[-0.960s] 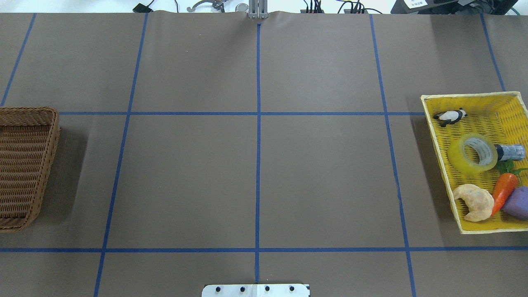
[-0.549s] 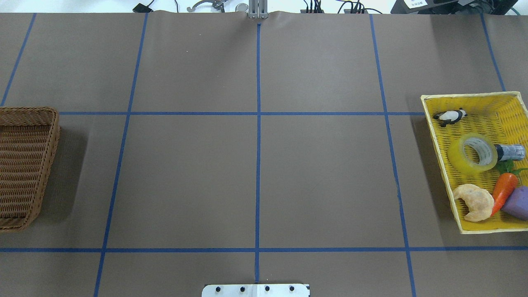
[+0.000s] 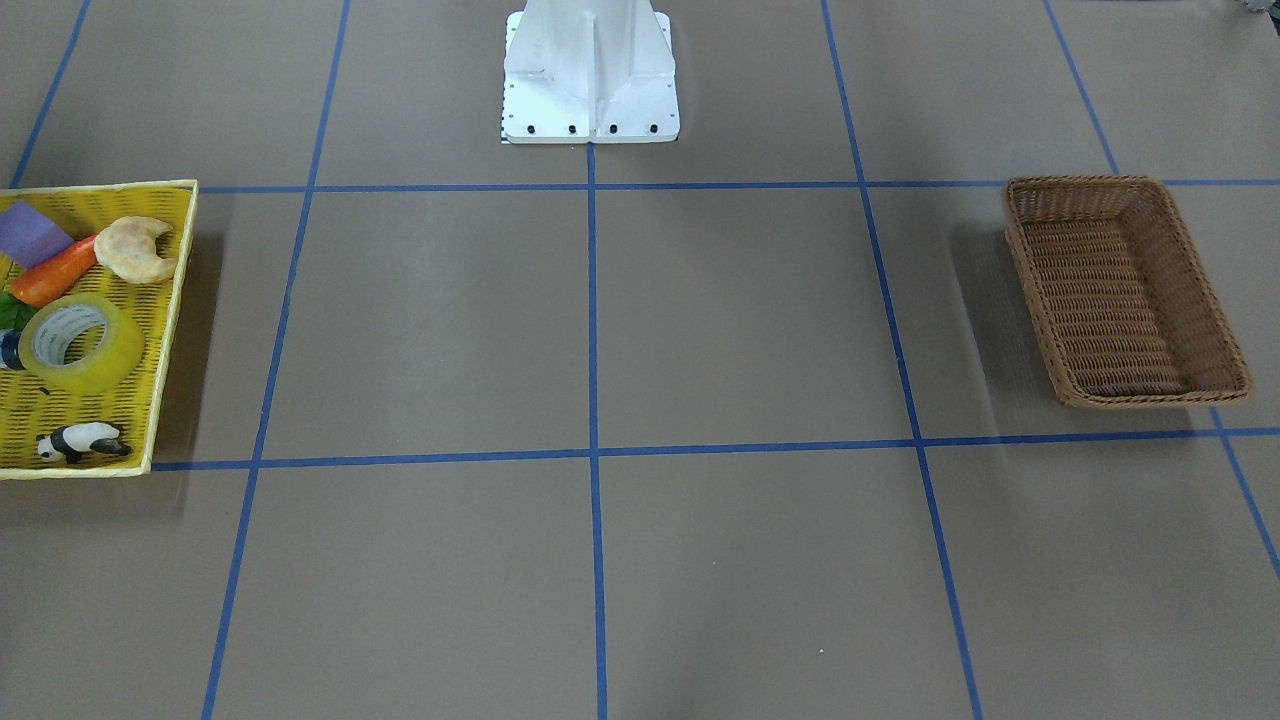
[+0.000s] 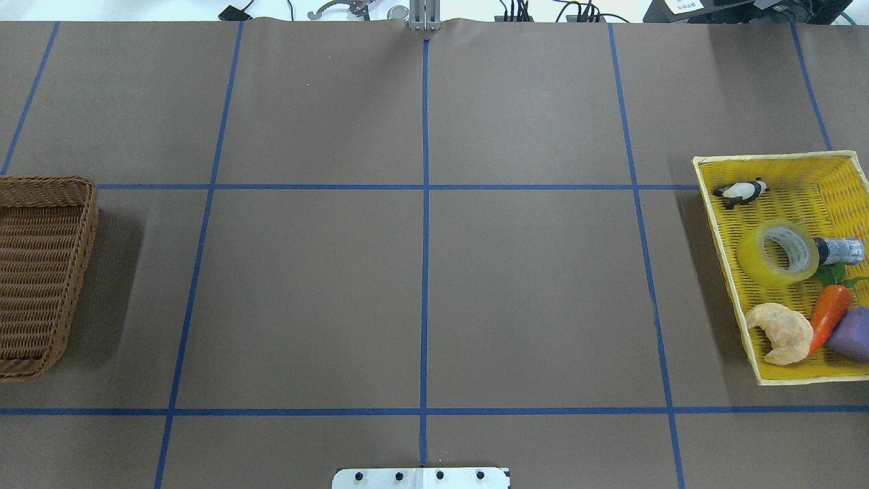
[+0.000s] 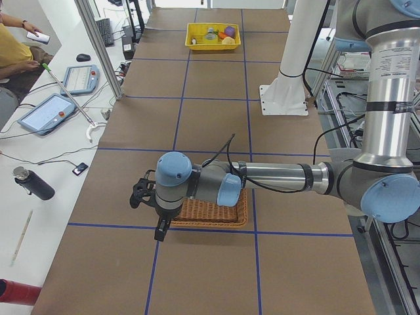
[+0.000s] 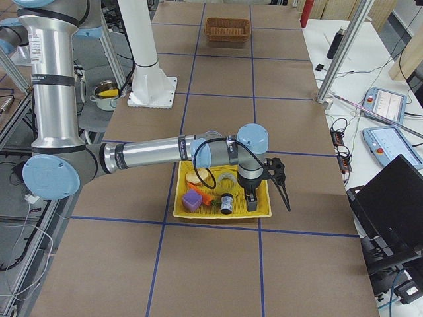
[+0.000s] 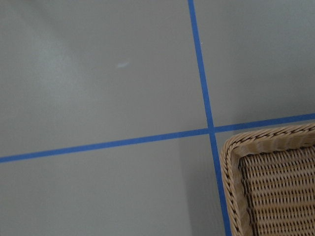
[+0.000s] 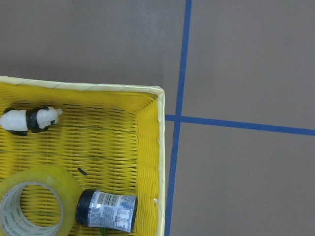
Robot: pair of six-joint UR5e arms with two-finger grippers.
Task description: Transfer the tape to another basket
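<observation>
The yellow-green tape roll (image 4: 779,252) lies in the yellow mesh basket (image 4: 721,234) at the table's right end. It also shows in the front view (image 3: 80,343) and at the bottom left of the right wrist view (image 8: 32,209). The brown wicker basket (image 4: 83,258) stands empty at the left end; the front view (image 3: 1030,262) and the left wrist view (image 7: 256,147) show it too. My left gripper (image 5: 147,213) hangs over that basket's outer edge. My right gripper (image 6: 268,198) hangs over the yellow basket's outer end. I cannot tell whether either is open or shut.
The yellow basket also holds a toy panda (image 4: 741,191), a small dark bottle (image 4: 840,250), a carrot (image 4: 829,314), a croissant (image 4: 781,333) and a purple block (image 4: 852,334). The robot's white base (image 3: 590,75) stands at the table's near edge. Blue tape lines grid the brown table.
</observation>
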